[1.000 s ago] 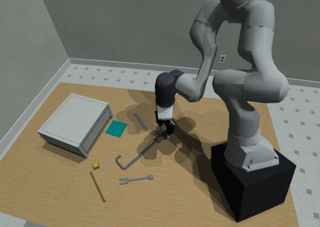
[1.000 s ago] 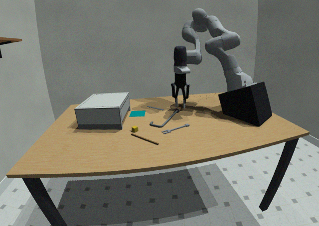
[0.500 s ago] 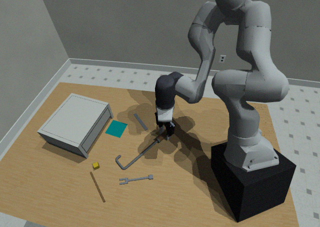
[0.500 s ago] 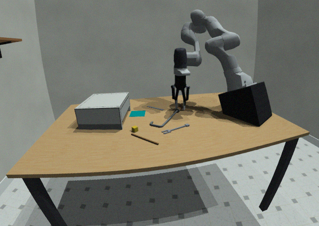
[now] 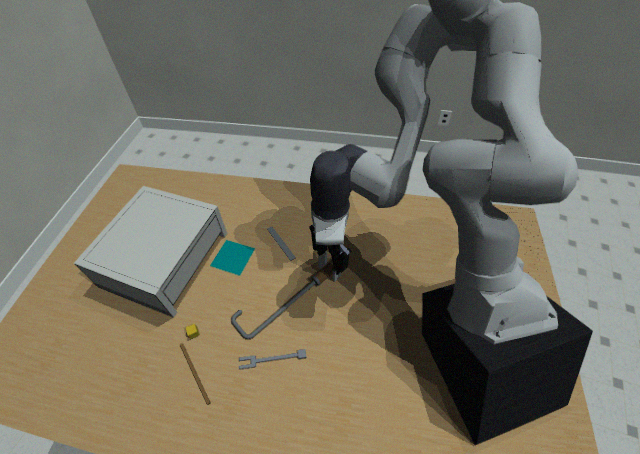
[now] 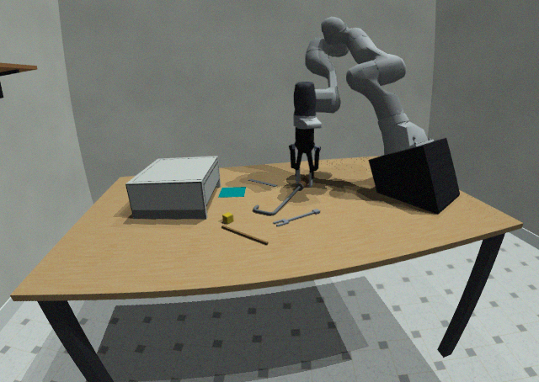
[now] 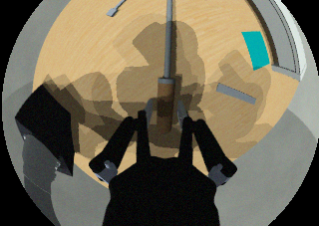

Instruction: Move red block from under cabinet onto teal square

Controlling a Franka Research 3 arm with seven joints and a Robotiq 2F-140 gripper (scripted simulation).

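– Four tools lie on the counter (image 5: 129, 397), and it goes for the hooked rod (image 5: 279, 312). See the claw (image 5: 330, 271)? It stands upright over the rod's straight end, fingers part spread on either side of the handle, nothing clenched in them yet.

– Where's the red block? I can't find it.

– Nor can I. It doesn't show from any side; I'd guess it sits under the cabinet (image 5: 149, 232), out of sight. The teal square (image 5: 232, 257) lies bare, just beside the cabinet's front.

– What could spoil it?

– Plenty. The handle is thin and lies flat, so if the fingers close too high they may skate off it, or nudge it away. Gripped at the very end, the long rod may swing or droop when lifted, and the hook end would then wander. Sweeping it round, it could knock the flat bar (image 5: 281, 243) onto the square, or bump the yellow cube (image 5: 191, 330).

– And under the cabinet?

– It works blind there. A hook that misses may shove the block deeper, I'd say.
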